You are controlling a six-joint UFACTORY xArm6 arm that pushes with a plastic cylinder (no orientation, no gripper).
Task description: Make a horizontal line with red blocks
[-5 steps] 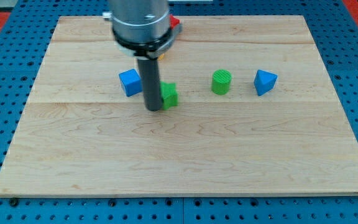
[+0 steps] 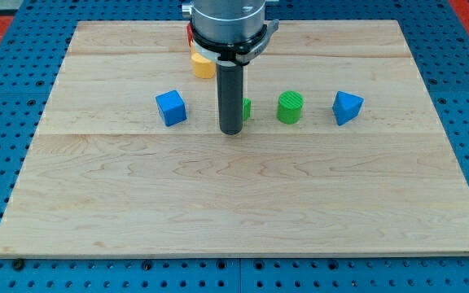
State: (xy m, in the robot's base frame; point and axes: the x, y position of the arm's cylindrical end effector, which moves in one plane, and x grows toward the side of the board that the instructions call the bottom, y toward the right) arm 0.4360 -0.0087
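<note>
My tip [image 2: 232, 129] rests on the board's middle, just left of and in front of a green block [image 2: 245, 109] that the rod mostly hides. A red block [image 2: 190, 34] peeks out at the view's top, left of the arm's body, mostly hidden. Any other red block is hidden from view.
A blue cube [image 2: 171, 107] lies to the view's left of my tip. A green cylinder [image 2: 291, 107] and a blue triangular block [image 2: 347, 107] lie to its right. A yellow block [image 2: 202, 64] sits below the red one, partly hidden. The wooden board [image 2: 234, 212] lies on a blue pegboard.
My tip has moved to the view's right and slightly up, pushing the green block right toward the green cylinder. The arm's body shifted right, uncovering the yellow block.
</note>
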